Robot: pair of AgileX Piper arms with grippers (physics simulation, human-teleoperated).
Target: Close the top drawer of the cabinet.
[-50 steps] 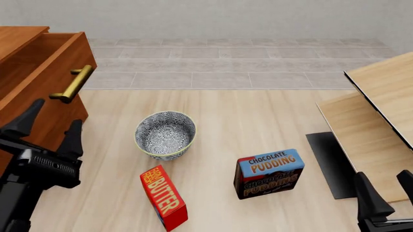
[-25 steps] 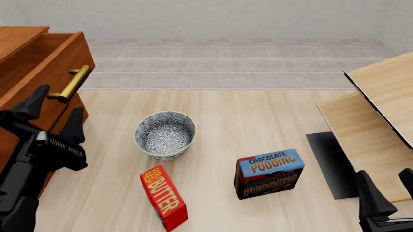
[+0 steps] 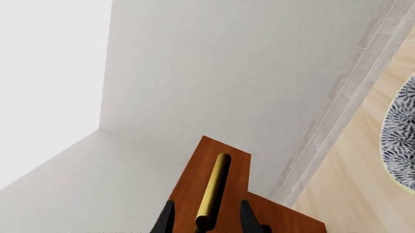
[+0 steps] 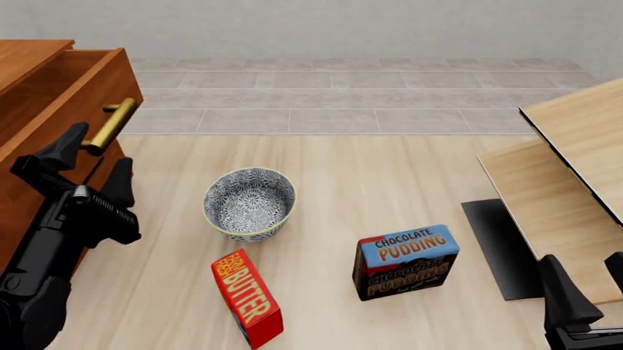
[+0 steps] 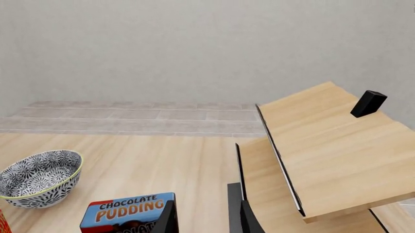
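Front view, left to right. At the far left stands the cabinet (image 4: 20, 62), its top drawer (image 4: 68, 117) pulled out toward the table's middle, the brass bar handle (image 4: 109, 125) on its front. The left hand (image 4: 90, 162) sits just before that front, its fingers spread to a middling gap and holding nothing; one fingertip appears to overlap the handle's lower end, though contact cannot be confirmed. Further right on the table (image 4: 389, 175) lie the patterned bowl (image 4: 249, 203), the butter box (image 4: 247, 297) and the chocolate pudding box (image 4: 405, 261); pale wood panels (image 4: 565, 182) fill the right edge. The right hand (image 4: 584, 295) is low in the corner, idle, its fingers parted and empty.

Step in hand, as judged: bringing the left hand against the drawer front in order to push it shut. A good push is square to the front and in line with the drawer's travel, pressing the flat wood or the handle's middle; an off-centre or glancing push risks the fingers slipping off the bar.

Comparison of views. The left wrist view alone shows the handle (image 3: 213, 191) lying lengthwise between the two fingertips (image 3: 165, 218). The right wrist view shows a small black block (image 5: 368, 103) on the upper panel, absent from the front view; only the front view shows how far the drawer stands open.
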